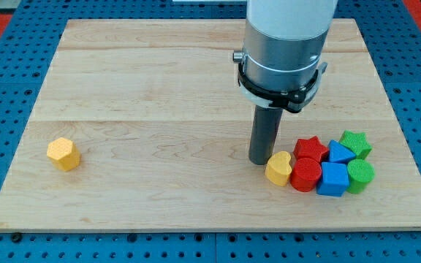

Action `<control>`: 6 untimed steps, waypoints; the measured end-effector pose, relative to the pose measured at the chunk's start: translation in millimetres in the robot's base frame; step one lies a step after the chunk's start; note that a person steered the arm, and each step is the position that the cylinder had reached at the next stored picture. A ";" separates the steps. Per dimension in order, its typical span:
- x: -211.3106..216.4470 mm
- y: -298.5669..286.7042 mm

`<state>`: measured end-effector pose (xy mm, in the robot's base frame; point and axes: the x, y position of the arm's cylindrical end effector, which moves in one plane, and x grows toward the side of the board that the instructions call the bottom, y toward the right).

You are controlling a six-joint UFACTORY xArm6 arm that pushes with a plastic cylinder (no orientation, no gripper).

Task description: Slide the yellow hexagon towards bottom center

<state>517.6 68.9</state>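
A robot arm's dark rod, the end effector, stands on the wooden table [196,80] in the lower right of the frame, its tip [260,161] just beside, perhaps touching, a yellow heart-shaped block [278,169]. The rod has no jaws, so it grips nothing and merely rests beside that block. To the right of the heart sits a tight cluster: a red star [310,148], a red cylinder [306,174], a blue block [340,152] of unclear shape, a blue cube [334,179], a green star [356,143] and a green cylinder [360,175], each touching its neighbours.

The yellow hexagon [63,154], the block the task names, lies alone in the lower left of the frame, well apart from the tip and from every other block. It sits directly left of the tip, at much the same height in the frame, with bare wood between them. Bottom center of the table lies between the two, lower in the frame and nearer the front edge.

On this showing the slide has not begun. The tip stands on the wrong side of the hexagon for a push toward bottom center: the block must travel right and slightly down in the frame, so the tip would likely need to cross the table and come round to the hexagon's upper left face first. The main risk appears to be nudging the yellow heart on leaving, or clipping the hexagon off line on arrival.
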 end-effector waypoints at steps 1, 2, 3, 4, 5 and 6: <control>4.0 8.8; 9.5 16.9; 9.6 17.0; 14.6 -13.3; 60.0 -46.7; 91.9 -110.9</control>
<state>609.6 -42.0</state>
